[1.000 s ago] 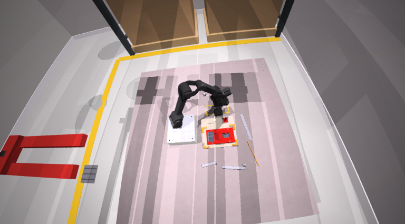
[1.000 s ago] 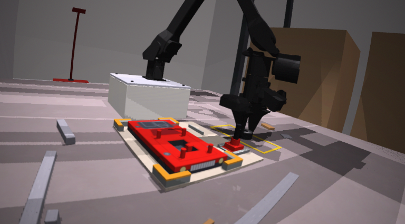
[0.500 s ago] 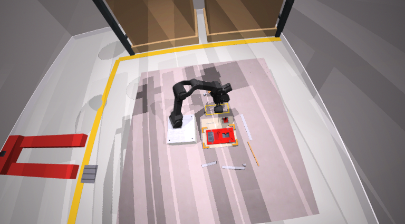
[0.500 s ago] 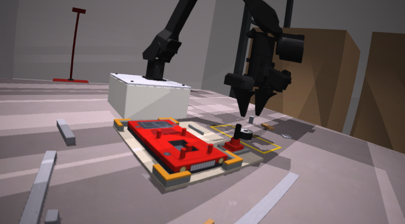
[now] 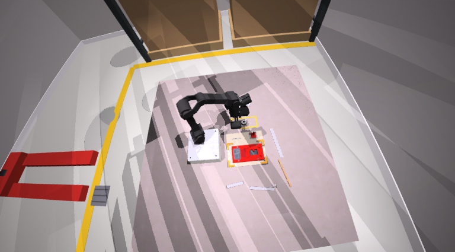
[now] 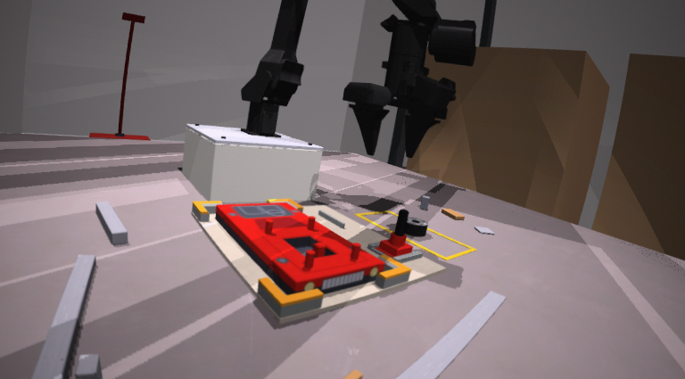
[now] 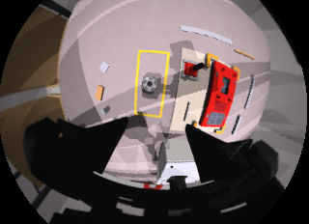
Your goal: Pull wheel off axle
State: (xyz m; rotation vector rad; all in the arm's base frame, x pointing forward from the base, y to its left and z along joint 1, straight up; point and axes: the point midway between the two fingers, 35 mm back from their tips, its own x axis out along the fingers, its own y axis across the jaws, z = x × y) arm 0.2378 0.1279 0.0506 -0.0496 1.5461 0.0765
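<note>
The dark wheel [image 5: 244, 121] [image 6: 416, 226] [image 7: 150, 84] lies flat on the table inside the yellow marked rectangle [image 5: 249, 117] [image 6: 444, 235] [image 7: 137, 83]. The black upright axle [image 6: 401, 219] [image 7: 192, 70] [image 5: 253, 134] stands bare on its red base just beside the rectangle. My gripper [image 6: 391, 152] [image 7: 157, 124] [image 5: 237, 120] is open and empty. It hangs well above the wheel and touches nothing.
A red car chassis [image 5: 248, 153] [image 6: 292, 246] [image 7: 219, 98] sits on a board with orange corner blocks next to the axle. The arm's white base block [image 5: 204, 145] [image 6: 250, 168] stands behind it. Grey bars [image 6: 111, 222] and small scraps lie around; brown boxes [image 6: 510, 122] stand at the back.
</note>
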